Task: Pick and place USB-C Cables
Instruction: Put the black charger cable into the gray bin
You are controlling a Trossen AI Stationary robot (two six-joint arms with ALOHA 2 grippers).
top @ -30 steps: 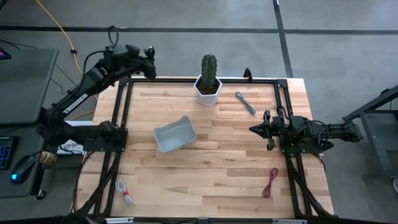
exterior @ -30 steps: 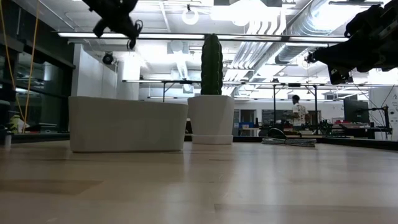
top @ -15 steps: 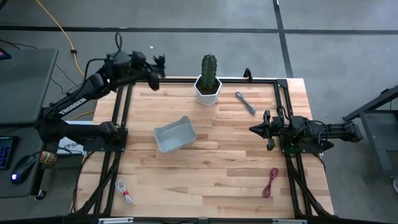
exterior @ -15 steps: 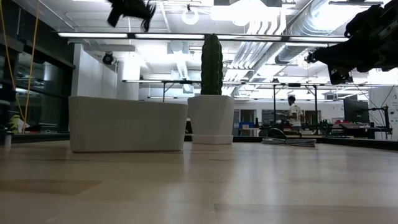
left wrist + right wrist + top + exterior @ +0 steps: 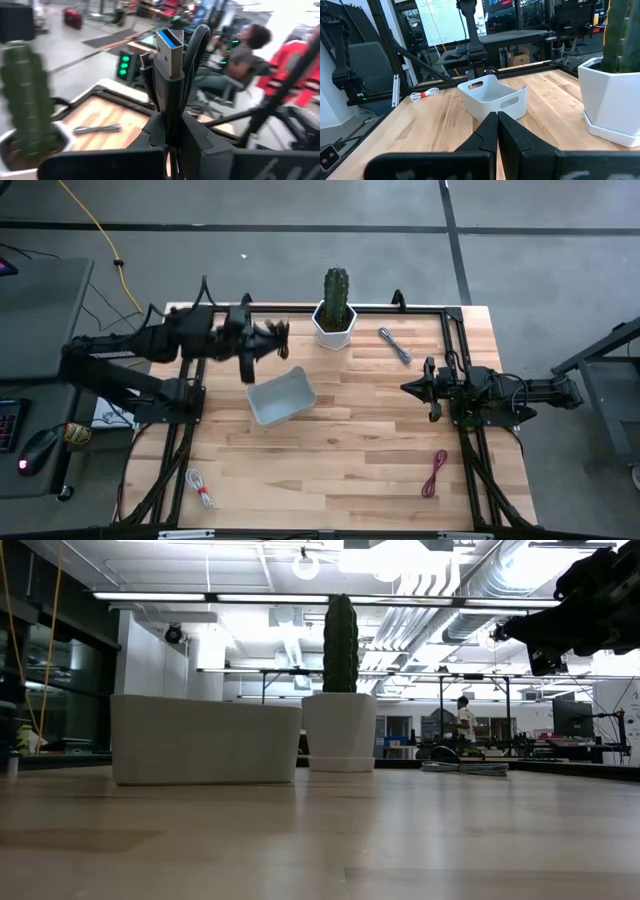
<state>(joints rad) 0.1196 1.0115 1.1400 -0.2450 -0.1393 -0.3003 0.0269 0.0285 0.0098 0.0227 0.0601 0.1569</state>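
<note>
My left gripper [image 5: 278,336] hovers above the table's far left part, between the white bin [image 5: 282,396] and the potted cactus [image 5: 336,308], shut on the black cable bundle [image 5: 170,60]. The grey cable [image 5: 394,345] lies flat to the right of the cactus. Near the right near corner rests the dark red cable [image 5: 435,473]. The white cable with red [image 5: 200,488] is at the left near corner. My right gripper [image 5: 405,388] waits shut above the table's right side. My left gripper pinches the black cable bundle between its two fingers, at the bundle's lower part [image 5: 170,112]. A plug with a blue insert [image 5: 169,37] and a cable loop [image 5: 196,45] stick out past the fingertips. The bundle is lifted clear of the table.
The white cactus pot [image 5: 340,730] stands at the far edge, just right of my left gripper. A black frame [image 5: 196,370] runs along the table's sides. A person [image 5: 245,50] sits beyond the table, and another [image 5: 463,715] is far off in the room.
My left arm has swung from beyond the table's far left corner rightward and toward the near edge, ending over the table beside the bin, and it has left the low view. The black cable stayed in its fingers. The right arm has kept still.
</note>
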